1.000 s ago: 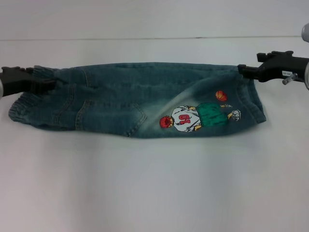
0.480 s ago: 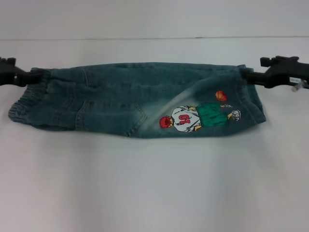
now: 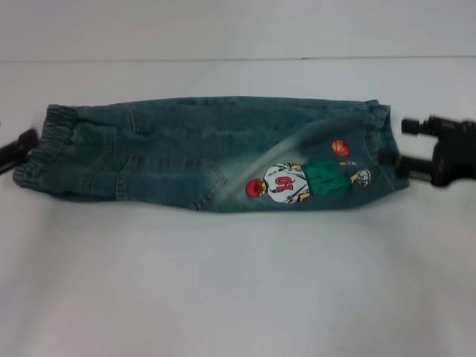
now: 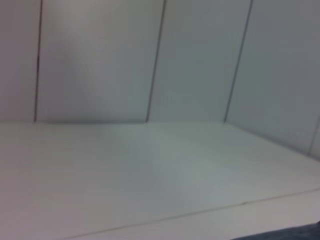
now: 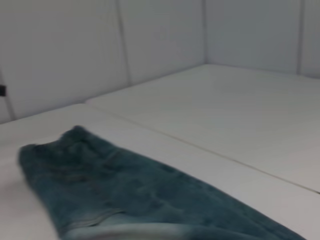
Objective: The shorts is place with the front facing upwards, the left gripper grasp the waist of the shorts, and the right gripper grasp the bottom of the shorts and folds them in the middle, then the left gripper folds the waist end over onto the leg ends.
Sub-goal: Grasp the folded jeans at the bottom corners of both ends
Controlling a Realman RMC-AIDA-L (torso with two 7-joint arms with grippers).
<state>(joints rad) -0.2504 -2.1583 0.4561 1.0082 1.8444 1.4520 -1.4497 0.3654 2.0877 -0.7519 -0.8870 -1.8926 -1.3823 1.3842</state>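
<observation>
The shorts [image 3: 212, 155] lie folded lengthwise across the white surface [image 3: 238, 282], waist end toward the robot's left and leg ends, with the basketball-player print [image 3: 305, 181], toward its right. The left pincer [image 3: 15, 149] shows only as a dark tip at the view's left edge, just beside the elastic waistband and holding nothing, though how far it is open cannot be told. The right pincer [image 3: 405, 152] reaches in from the right edge, well above the table, just off the leg hems, its fingers apart and empty.
</observation>
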